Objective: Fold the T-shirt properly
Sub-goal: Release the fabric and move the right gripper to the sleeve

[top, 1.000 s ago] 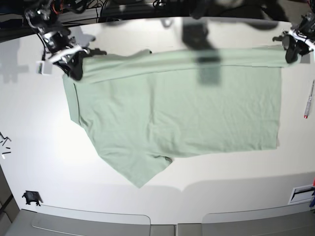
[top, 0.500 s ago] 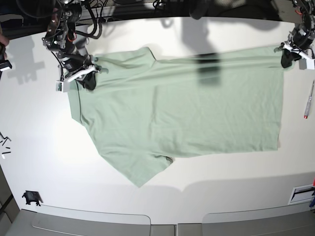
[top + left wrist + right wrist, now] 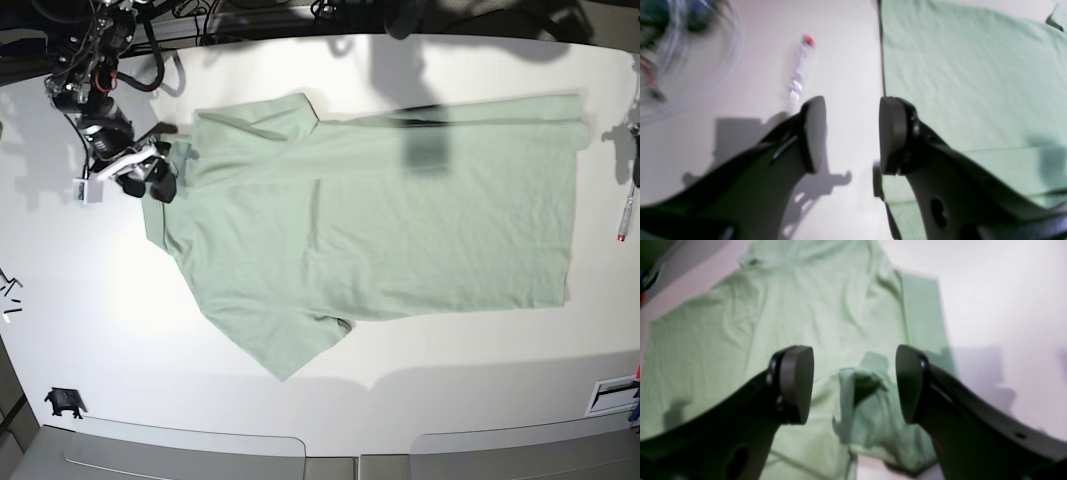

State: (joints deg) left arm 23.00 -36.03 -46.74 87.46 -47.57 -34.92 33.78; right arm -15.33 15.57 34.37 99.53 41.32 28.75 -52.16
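The pale mint-green T-shirt (image 3: pixel 400 220) lies spread flat on the white table (image 3: pixel 440 350), one sleeve pointing to the near side. My right gripper (image 3: pixel 158 170) hovers at the shirt's left edge. In the right wrist view, that gripper (image 3: pixel 853 386) is open above a small raised bunch of cloth (image 3: pixel 862 381), which neither pad touches. My left gripper (image 3: pixel 851 133) is open too, over bare table just beside the shirt's straight edge (image 3: pixel 883 66). In the base view it is almost out of frame at the right.
A pen with a red tip (image 3: pixel 627 212) lies on the table right of the shirt, also seen ahead of the left gripper (image 3: pixel 799 71). A small black object (image 3: pixel 63 402) sits front left, a white card (image 3: pixel 612 395) front right. Cables crowd the far edge (image 3: pixel 150 20).
Both grippers have opened and let go of the shirt's far edge, which now lies flat. The right arm drew back to the left, the left arm out to the right.
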